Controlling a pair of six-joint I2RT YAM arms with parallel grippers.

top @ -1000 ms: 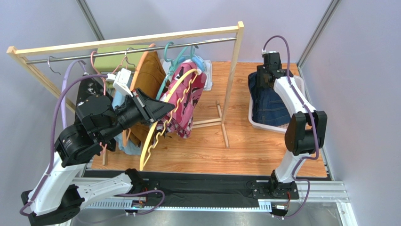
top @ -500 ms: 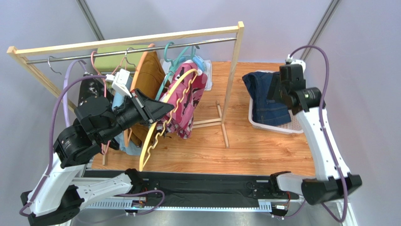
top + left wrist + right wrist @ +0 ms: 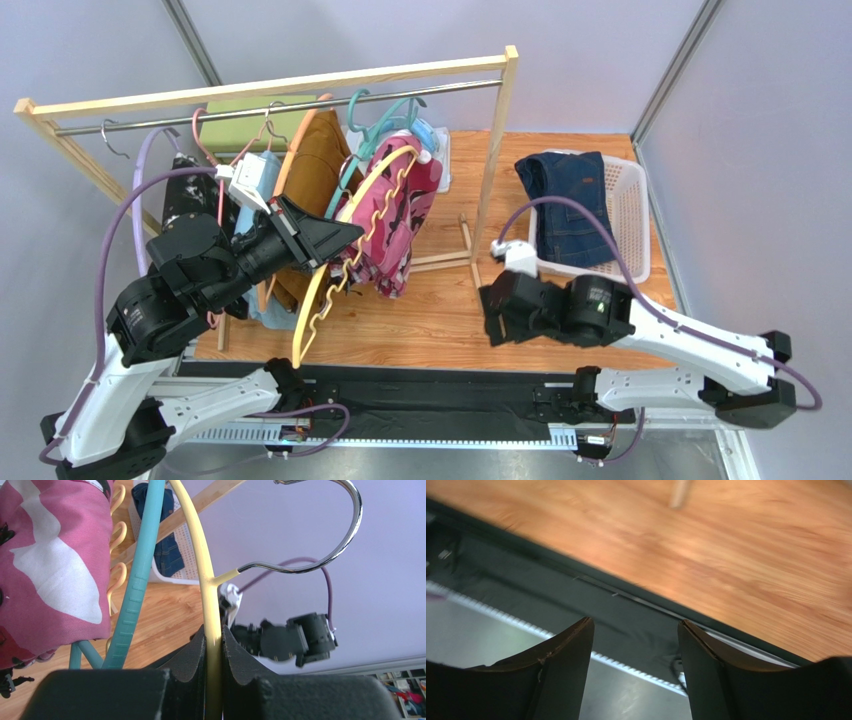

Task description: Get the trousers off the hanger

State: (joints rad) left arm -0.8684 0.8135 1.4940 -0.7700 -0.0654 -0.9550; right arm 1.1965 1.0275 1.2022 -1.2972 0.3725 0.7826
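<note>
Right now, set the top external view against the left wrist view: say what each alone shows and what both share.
Only top external: the mustard-brown trousers and the black speckled trousers. Only left wrist: how the left gripper clamps the yellow hanger just below its metal hook. Both: the wooden rack, the pink floral trousers, the teal hanger, the navy trousers in the white basket.

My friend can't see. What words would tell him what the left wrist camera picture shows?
The left gripper is shut on a yellow hanger with a metal hook. At the left hang pink trousers and a teal hanger, above a wooden table.
</note>
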